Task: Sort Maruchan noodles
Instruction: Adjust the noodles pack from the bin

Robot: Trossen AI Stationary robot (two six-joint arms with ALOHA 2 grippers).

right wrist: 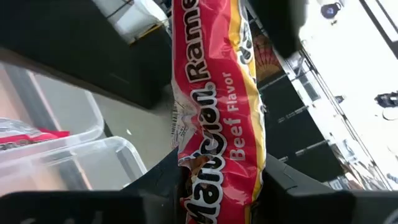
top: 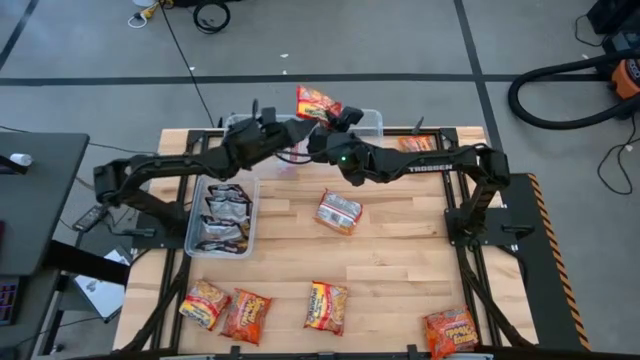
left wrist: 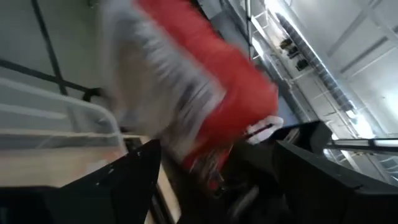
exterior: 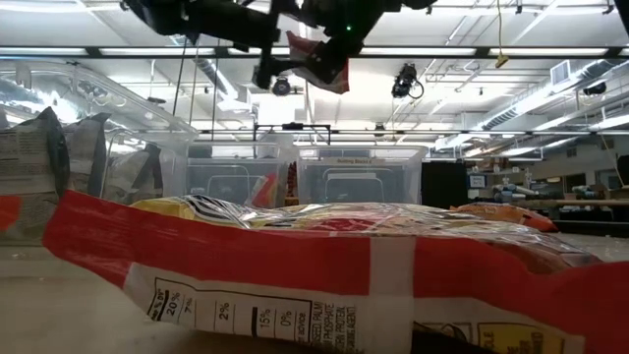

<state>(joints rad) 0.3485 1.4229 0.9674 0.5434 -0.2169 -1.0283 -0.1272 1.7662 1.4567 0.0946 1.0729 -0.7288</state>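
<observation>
A red-and-yellow Maruchan noodle packet (top: 316, 102) hangs in the air over the table's far edge, with my right gripper (top: 337, 117) shut on it. My left gripper (top: 292, 127) is right beside it, coming from the left, open, its fingers (left wrist: 134, 177) on either side of the blurred packet (left wrist: 205, 106). More noodle packets lie flat on the table: one mid-table (top: 338, 211) and several along the near edge (top: 246, 315). My right gripper pinches one short end of the packet (right wrist: 208, 165) between its two fingers, which lie about level. The rest of the packet sticks out past the fingertips toward the far edge, lifted clear of table and bins. My left gripper: whether its open fingers touch the packet, I cannot tell.
A clear bin (top: 192, 232) at the left holds silver-black packets. Two clear bins (top: 372, 120) stand at the far edge below the grippers, and an orange packet (top: 418, 143) lies to their right. A packet (exterior: 324, 265) fills the low view's foreground.
</observation>
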